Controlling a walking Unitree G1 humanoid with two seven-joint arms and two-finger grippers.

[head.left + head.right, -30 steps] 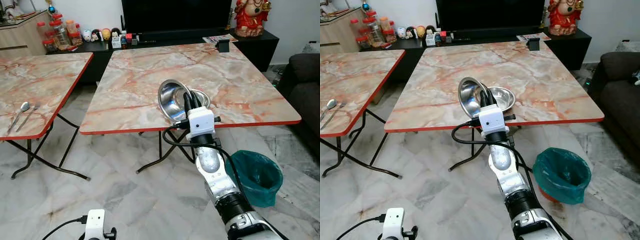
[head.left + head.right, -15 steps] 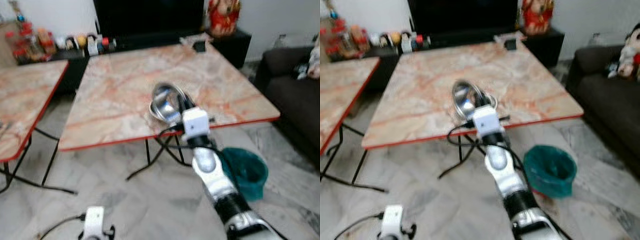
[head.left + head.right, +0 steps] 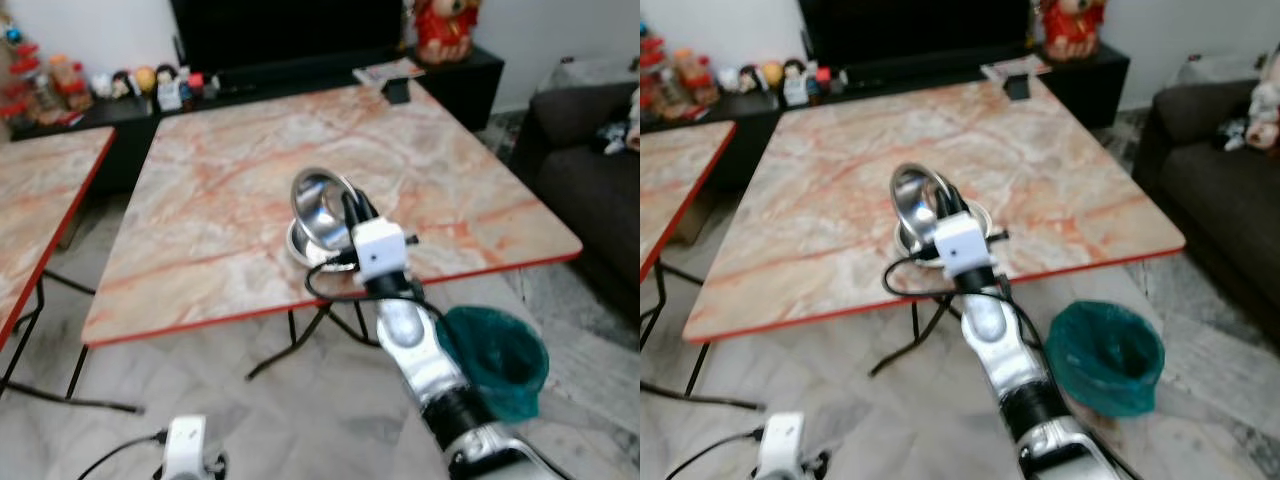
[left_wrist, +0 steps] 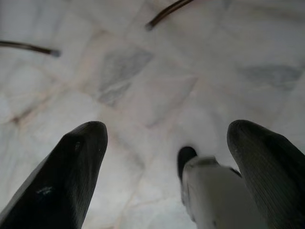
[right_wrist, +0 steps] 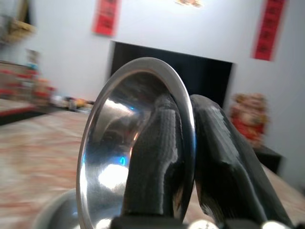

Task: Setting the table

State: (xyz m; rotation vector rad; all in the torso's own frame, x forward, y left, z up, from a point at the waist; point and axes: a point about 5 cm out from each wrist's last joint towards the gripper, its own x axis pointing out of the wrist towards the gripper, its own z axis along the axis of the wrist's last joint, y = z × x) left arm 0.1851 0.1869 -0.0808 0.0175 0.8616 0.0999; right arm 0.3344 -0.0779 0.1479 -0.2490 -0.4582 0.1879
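The two eye views look forward and down from head height onto the marble table (image 3: 230,200), its near red edge crossing mid-frame. Both share the table, the TV cabinet (image 3: 300,75) past its far edge, the sofa (image 3: 1230,180) and the green bin (image 3: 1105,355); the right eye view is offset sideways. The left wrist view faces down at a slant, close to the tiled floor (image 4: 157,81). The right wrist view looks level across the table surface, very near the steel bowl (image 5: 119,148) pinched at its rim.

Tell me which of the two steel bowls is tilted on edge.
The bowl pinched by the right gripper stands on edge; the other bowl sits flat on the table beneath it.
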